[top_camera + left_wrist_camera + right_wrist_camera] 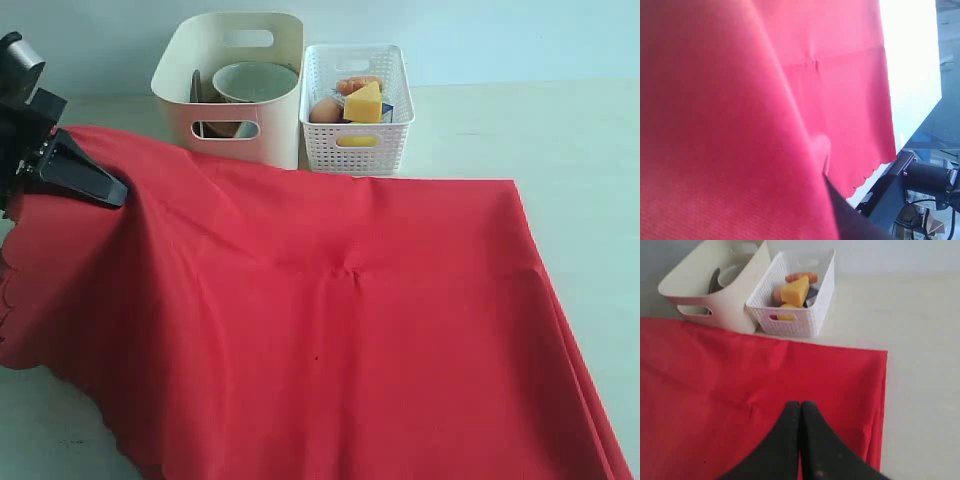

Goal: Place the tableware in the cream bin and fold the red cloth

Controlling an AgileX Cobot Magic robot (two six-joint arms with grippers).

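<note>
The red cloth (340, 320) is spread over most of the table, with its scalloped edge (867, 175) at the near left. Its left part is lifted into a ridge that runs up to my left gripper (122, 192), which is shut on the fabric. In the left wrist view the cloth (715, 125) covers nearly all of that gripper (826, 176). My right gripper (800, 404) is shut and empty, held high and well short of the cloth's far right corner. The cream bin (232, 125) stands behind the cloth with a pale bowl (255, 80) and a dark plate (198, 88) inside.
A white lattice basket (357, 140) sits right of the cream bin, holding a cheese wedge (363, 103), an egg (325, 110) and a sausage (358, 84). Bare tabletop (570, 140) lies to the right of the cloth.
</note>
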